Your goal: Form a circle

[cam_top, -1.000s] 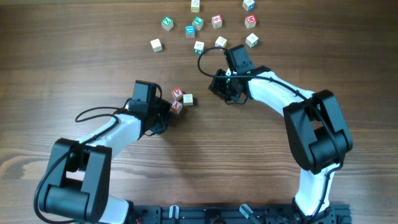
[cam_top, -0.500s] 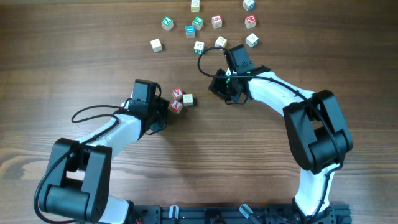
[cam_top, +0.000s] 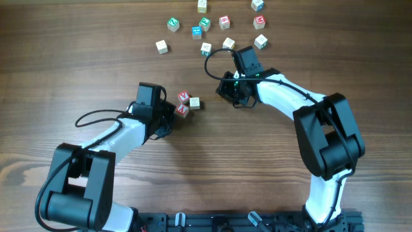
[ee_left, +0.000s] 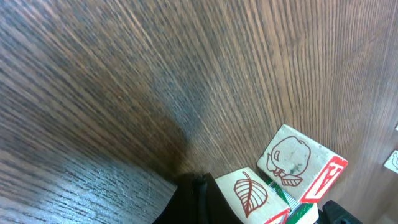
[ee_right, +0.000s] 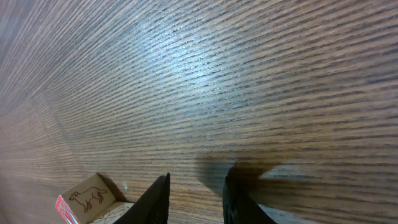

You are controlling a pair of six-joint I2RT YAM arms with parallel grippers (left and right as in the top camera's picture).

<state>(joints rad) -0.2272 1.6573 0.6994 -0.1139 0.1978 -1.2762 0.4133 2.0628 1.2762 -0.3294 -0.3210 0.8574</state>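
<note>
The circle (cam_top: 187, 103), three cubes bunched mid-table, lies against the left claw (cam_top: 171, 117), which is clenched on nothing. The right claw (ee_right: 196, 186) stands slightly parted, empty, near loose cubes (cam_top: 206, 48).

leaf cube (ee_left: 247, 194), fruit cube (ee_left: 287, 157) beside, wood tbl (ee_left: 124, 74)

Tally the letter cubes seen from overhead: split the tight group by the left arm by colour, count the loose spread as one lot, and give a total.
Red-printed cubes in the tight group: 2
Pale cube in the tight group: 1
Loose cubes in the far spread: 11
Total: 14
</note>
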